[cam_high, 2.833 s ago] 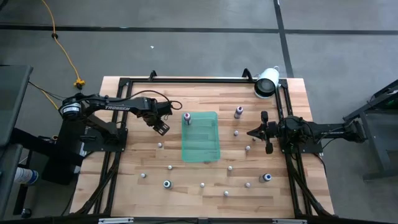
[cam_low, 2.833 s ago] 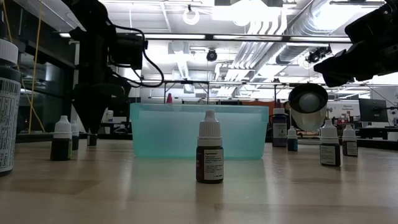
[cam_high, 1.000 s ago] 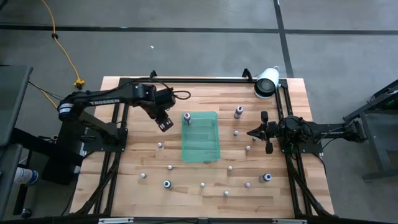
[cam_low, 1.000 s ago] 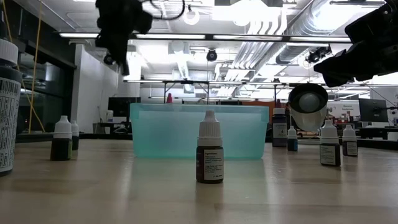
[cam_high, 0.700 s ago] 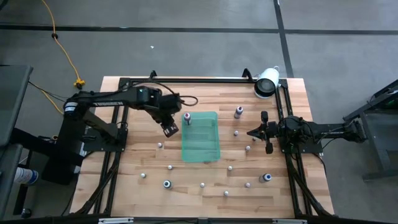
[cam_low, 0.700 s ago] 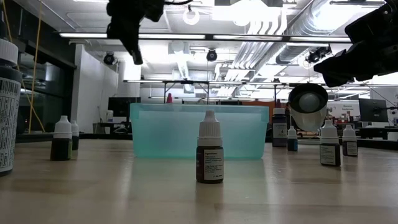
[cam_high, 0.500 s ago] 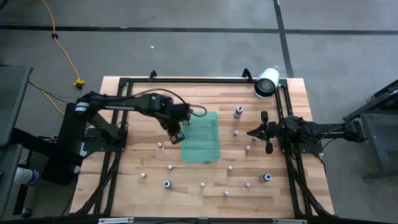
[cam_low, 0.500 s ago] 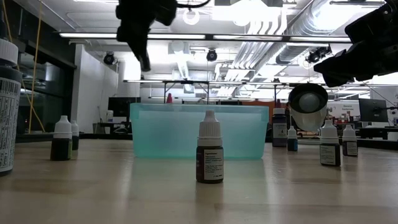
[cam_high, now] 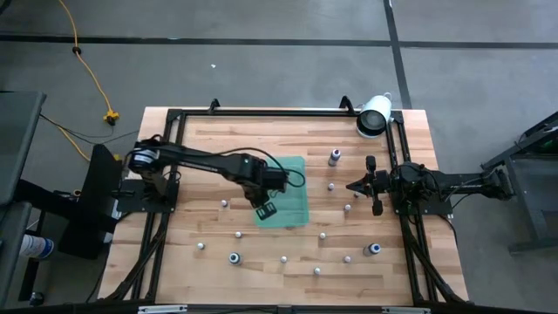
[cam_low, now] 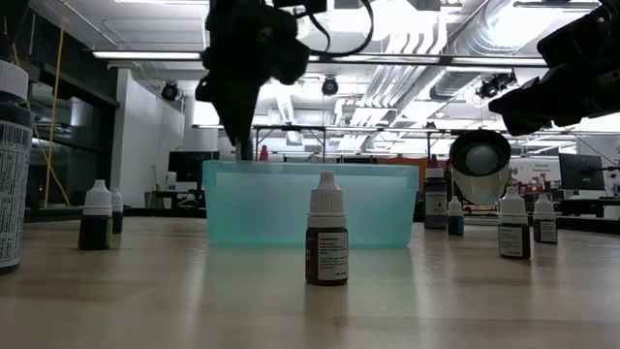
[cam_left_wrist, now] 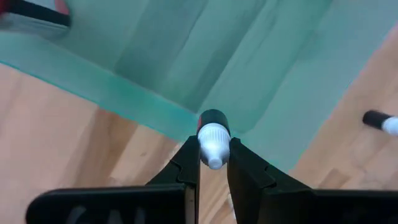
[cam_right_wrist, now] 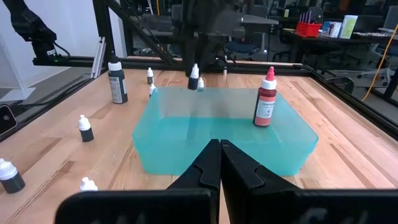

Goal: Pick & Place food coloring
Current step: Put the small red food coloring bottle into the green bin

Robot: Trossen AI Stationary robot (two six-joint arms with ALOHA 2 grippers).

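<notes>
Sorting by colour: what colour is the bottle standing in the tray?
Red, with a red tip; the bottle shows best in the right wrist view.

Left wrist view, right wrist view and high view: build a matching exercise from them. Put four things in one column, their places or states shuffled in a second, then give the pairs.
1. small dark bottle with a white cap
2. red bottle with a red tip
3. large white cylinder
4. right gripper

A. standing inside the translucent green tray
B. at a far corner of the table, on the right arm's side
C. clamped in the left gripper, over the tray's edge
D. shut on nothing, facing the tray

Pairs: 1-C, 2-A, 3-B, 4-D
</notes>
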